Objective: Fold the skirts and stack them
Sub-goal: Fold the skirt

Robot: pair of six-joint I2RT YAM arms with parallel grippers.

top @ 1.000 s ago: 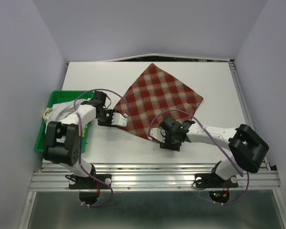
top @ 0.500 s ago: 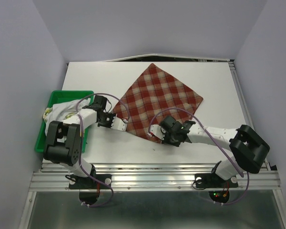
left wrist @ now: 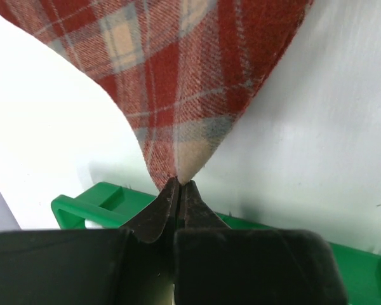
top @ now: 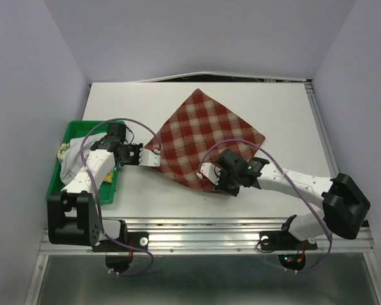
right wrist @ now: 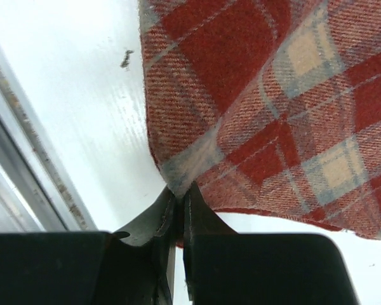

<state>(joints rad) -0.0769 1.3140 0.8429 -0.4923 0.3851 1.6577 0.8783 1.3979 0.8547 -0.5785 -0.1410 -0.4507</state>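
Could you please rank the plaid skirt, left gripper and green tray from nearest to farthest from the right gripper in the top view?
1. Plaid skirt, near corner pinched in right gripper.
2. Left gripper, leftward, on the skirt's left corner.
3. Green tray, at the far left.

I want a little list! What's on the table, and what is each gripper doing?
cloth: plaid skirt, spread open on the table
left gripper: shut on the skirt's left corner
right gripper: shut on the skirt's near corner
green tray: at the table's left edge, pale cloth inside
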